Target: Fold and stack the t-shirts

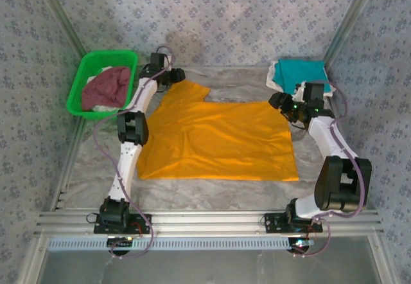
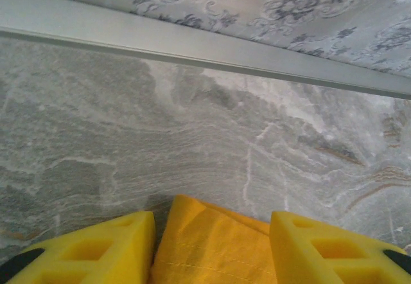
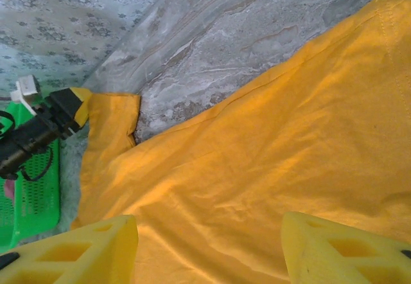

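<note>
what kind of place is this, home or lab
Probably a robot lab cell, not a home: aluminium frame, patterned walls, and a marble-look table with an orange shirt and green basket.

The orange t-shirt (image 1: 218, 139) lies spread almost flat in the middle of the surface (image 1: 96, 168), one sleeve pointing to the far left. The teal t-shirt (image 1: 298, 75) lies folded in the far right corner, on a white one (image 1: 272, 74). The maroon t-shirt (image 1: 106, 86) lies crumpled in the green basket (image 1: 78, 81).

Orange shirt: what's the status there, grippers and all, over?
Left gripper open, astride far corner of orange shirt. Right gripper open, over its far right corner. Shirt spread on the table. Nothing lying on it.
</note>
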You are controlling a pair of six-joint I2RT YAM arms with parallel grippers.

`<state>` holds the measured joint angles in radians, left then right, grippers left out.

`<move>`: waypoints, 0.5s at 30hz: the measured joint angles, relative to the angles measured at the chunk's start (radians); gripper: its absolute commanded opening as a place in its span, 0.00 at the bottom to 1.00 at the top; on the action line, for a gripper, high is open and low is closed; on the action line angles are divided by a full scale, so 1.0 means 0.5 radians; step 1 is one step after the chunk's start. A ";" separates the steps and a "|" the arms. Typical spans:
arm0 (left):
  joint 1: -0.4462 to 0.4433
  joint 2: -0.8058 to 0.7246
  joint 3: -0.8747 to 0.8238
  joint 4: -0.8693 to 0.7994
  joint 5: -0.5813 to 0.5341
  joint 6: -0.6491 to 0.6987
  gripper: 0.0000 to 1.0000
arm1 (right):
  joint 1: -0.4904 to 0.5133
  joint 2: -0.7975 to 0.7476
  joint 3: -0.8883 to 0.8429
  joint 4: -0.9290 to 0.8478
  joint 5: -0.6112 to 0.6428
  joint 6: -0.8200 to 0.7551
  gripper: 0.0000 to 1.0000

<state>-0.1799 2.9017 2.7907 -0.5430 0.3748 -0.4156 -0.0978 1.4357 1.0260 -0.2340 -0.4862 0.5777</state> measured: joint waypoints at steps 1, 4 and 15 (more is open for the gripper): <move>0.005 0.002 0.001 0.002 0.007 -0.014 0.49 | -0.003 -0.009 0.000 0.000 -0.009 0.006 0.63; 0.018 0.002 0.001 0.003 0.022 -0.060 0.49 | -0.019 -0.046 -0.001 0.000 -0.045 0.021 0.63; 0.039 0.027 0.005 0.034 0.106 -0.144 0.28 | -0.093 -0.080 -0.034 0.031 -0.166 0.066 0.63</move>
<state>-0.1604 2.9150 2.7930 -0.5259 0.4278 -0.4877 -0.1444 1.3956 1.0088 -0.2184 -0.5694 0.6106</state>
